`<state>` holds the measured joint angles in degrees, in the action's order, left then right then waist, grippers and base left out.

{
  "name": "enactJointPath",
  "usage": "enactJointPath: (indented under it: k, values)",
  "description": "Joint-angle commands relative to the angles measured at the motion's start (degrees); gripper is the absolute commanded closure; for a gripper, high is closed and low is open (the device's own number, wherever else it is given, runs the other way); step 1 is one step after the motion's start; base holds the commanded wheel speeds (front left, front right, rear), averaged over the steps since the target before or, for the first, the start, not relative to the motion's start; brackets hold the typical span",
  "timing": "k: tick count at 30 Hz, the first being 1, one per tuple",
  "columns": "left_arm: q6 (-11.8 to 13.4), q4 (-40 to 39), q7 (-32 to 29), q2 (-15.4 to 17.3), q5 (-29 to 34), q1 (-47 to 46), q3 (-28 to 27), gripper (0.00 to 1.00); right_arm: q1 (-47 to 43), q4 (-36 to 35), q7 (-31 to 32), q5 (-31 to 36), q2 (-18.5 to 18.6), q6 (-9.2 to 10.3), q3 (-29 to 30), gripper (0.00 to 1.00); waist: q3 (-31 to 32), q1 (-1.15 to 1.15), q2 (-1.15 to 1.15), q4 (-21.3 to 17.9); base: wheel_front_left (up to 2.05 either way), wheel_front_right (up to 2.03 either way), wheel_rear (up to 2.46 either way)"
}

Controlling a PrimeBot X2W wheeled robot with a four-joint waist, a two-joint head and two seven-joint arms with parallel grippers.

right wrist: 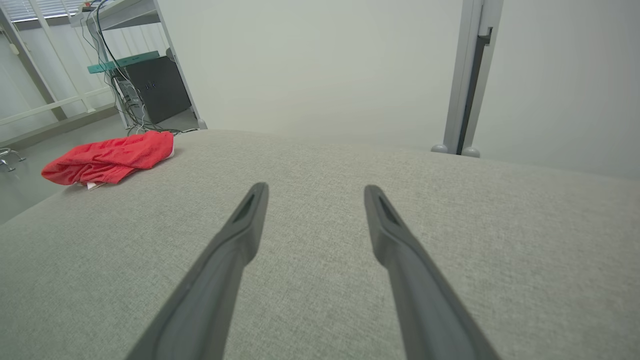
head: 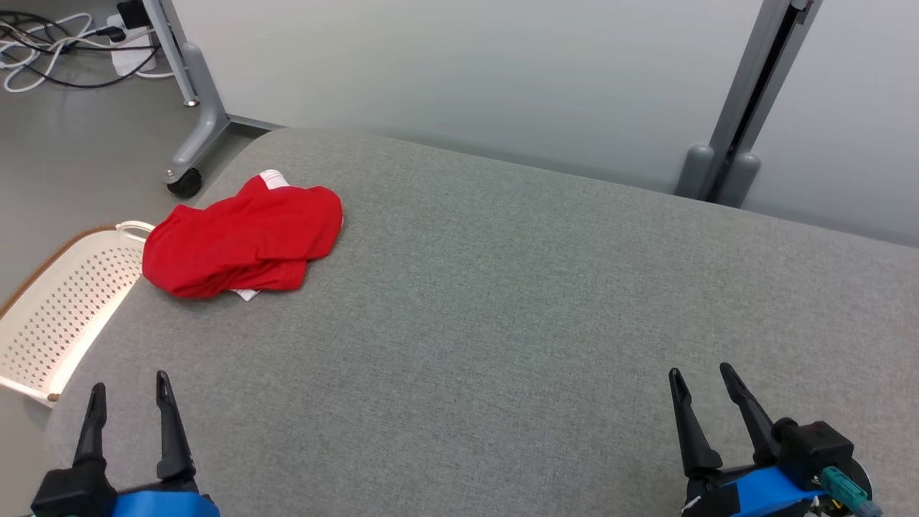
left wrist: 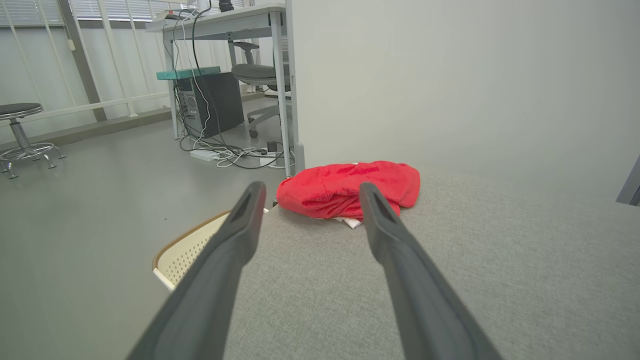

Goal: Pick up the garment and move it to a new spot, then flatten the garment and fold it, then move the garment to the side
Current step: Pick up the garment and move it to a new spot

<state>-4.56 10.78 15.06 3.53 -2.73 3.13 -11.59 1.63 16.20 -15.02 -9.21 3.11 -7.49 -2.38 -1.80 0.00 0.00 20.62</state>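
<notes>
We are looking at a grey tabletop (head: 517, 309), and the red garment (head: 244, 240) sits bunched in a loose heap at its far left corner, close to the left edge. White shows at its far end, and a small white scrap pokes out from under its near side. Whether that is trim or a label, we cannot tell, and the folds hide what sort of garment it is.

Near left, the left pincer (head: 130, 382) hovers over the tabletop with its fingers spread and nothing between them. Near right, the right pincer (head: 701, 371) does the same, parted and empty, well apart from the garment.

From the left wrist, the garment (left wrist: 345, 187) lies straight ahead of the left pincer (left wrist: 311, 189), and one finger (left wrist: 380, 225) covers part of its near edge. From the right wrist, the garment (right wrist: 107, 157) is far off to the left of the right pincer (right wrist: 316, 189).

Off the left edge sits a cream perforated shell (head: 57, 316) with a brown rim. The tabletop and the frame cut it off, so chair or basket, we cannot say. Behind the tabletop stands a pale partition (head: 467, 72) with a grey post (head: 747, 100) at the right. A castered leg (head: 190, 154) stands just beyond the garment, with cables (head: 50, 50) on the floor further left. The left wrist also catches a desk (left wrist: 225, 20), a computer tower (left wrist: 212, 102) and a stool (left wrist: 22, 130).

Both pincer bodies are cropped by the bottom edge.
</notes>
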Motion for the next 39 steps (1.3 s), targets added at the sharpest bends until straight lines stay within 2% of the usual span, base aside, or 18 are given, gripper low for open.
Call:
enactJointPath:
  k: [1, 9, 17, 26, 34, 39]
  values:
    - [-0.11, 0.18, 0.15, 0.42, -0.4, -2.23, -0.32, 0.0, 0.63, -0.29, -0.2, 0.28, 0.3, -0.01, -0.13, 0.0, -0.59, 0.0, 0.0, -0.55, 0.0, 0.0, 0.0]
    - [-0.78, 2.9, 0.15, 2.37, -3.24, -13.35, -4.07, 0.0, 4.05, -2.47, -0.2, 1.72, 2.74, -0.01, -0.34, 0.0, -6.82, 0.0, 0.0, -4.3, 0.0, 0.0, 0.0]
    - [-1.0, 10.09, 0.14, 7.73, -3.97, -28.9, -7.1, 0.0, 9.14, -6.95, -0.12, 3.77, 5.83, -0.01, 0.6, 0.0, -17.23, 0.0, 0.0, -9.94, 0.0, 0.0, 0.0]
    - [-0.37, 23.86, 0.15, 13.98, -3.5, -43.14, -8.37, 0.0, 10.23, -16.22, 1.61, 6.55, 7.04, -0.01, 3.83, 0.0, -25.82, 0.0, 0.0, -14.14, 0.0, 0.0, 0.0]
    - [2.38, 41.8, -2.34, 19.45, -2.76, -51.23, -8.72, 0.0, 8.72, -23.32, 4.14, 7.71, 7.28, -0.01, 5.41, 0.0, -29.62, 0.0, 0.0, -15.83, 0.0, 0.0, 0.0]
    - [1.27, 51.17, -5.29, 20.85, -3.26, -54.84, -7.86, 0.0, 8.71, -25.3, 5.03, 7.71, 7.63, -0.01, 5.91, 0.0, -30.81, 0.0, 0.0, -15.99, 0.0, 0.0, 0.0]
